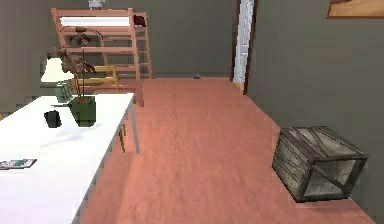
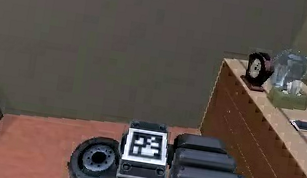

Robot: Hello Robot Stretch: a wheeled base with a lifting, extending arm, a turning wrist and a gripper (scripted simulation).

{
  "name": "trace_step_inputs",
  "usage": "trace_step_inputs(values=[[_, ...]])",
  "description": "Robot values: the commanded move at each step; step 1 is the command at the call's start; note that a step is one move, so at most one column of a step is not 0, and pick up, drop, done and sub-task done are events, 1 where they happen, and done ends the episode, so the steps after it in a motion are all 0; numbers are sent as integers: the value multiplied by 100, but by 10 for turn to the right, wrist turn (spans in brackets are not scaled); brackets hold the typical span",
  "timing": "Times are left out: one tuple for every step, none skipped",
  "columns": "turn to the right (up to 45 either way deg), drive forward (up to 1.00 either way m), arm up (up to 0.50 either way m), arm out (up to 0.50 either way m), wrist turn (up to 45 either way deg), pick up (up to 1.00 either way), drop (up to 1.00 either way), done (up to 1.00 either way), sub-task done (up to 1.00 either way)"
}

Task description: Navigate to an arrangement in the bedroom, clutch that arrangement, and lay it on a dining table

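I am seeing the arrangement (image 1: 82, 98), brown stems in a dark green pot, standing on the white counter (image 1: 70, 150) at the forward view's left, just beside 1 black cup (image 1: 52, 118). The end effector (image 2: 95, 164) is sitting low in the arm side view beside the white marker square (image 2: 145, 144), and I cannot tell whether it is grasping anything.

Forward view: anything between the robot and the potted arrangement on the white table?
Nothing visible on the floor. The arrangement stands on the white table with a dark cup close at its left; the wooden crate sits far off at the view's right.
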Motion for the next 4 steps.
trace_step_inputs(values=[[0, 100, 0, 0, 0, 0, 0, 0, 0], [0, 20, 0, 0, 0, 0, 0, 0, 0], [450, 0, 0, 0, 0, 0, 0, 0, 0], [240, 0, 0, 0, 0, 0, 0, 0, 0]])
